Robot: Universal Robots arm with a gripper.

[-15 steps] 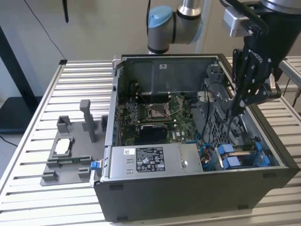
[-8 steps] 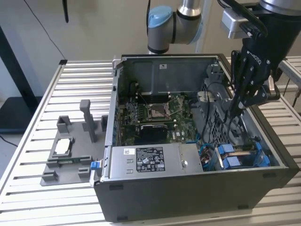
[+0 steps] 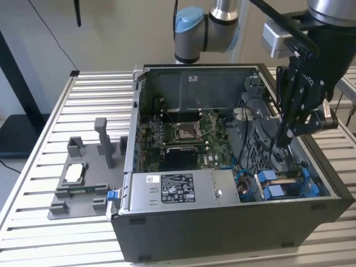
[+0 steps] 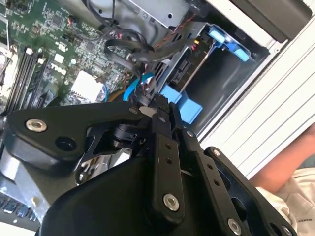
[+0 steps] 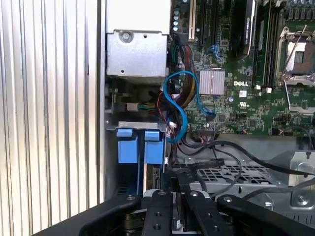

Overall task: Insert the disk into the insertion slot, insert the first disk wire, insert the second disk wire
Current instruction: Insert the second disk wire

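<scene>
Robot lab bench, slatted aluminium table (image 3: 50,139), open computer case (image 3: 233,228), grey fixture (image 3: 83,183)

Evenly lit indoor scene, bright at the edges and dim inside the computer case (image 3: 233,167).

In the exterior view, soft diffuse light is spread over the slatted bench (image 3: 44,133), with pale sheen on its ribs and only faint shadows; the case interior is left darker. In the second wrist view, the black hand (image 4: 157,110) is seen close up and slightly soft, with dull highlights on its links, and the bench ribs are nearly washed out. In the first wrist view, the motherboard (image 5: 236,73) is rendered fairly sharp.
</scene>
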